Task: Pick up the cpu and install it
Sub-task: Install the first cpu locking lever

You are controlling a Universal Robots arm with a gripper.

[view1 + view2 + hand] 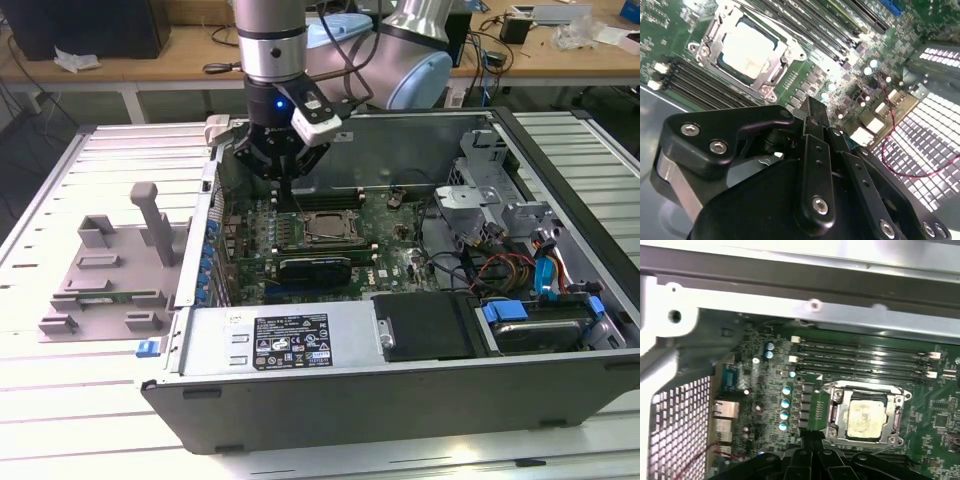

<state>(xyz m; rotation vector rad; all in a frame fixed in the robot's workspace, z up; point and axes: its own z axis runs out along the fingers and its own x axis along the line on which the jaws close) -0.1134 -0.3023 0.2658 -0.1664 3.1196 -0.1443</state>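
A grey plastic tray [70,275] is lying at my eight o'clock in the exterior view. I am hovering my black gripper [287,193], fingers pinched together on nothing, over the green motherboard [388,228]; the silvery square cpu [330,226] is sitting socketed at four o'clock.

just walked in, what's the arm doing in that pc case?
The arm's gripper hangs inside the open computer case, low over the motherboard. It sits just to the exterior view's left of the socket frame. The cpu already lies in that frame. The gripper is shut with nothing between its fingers and is not touching the chip.
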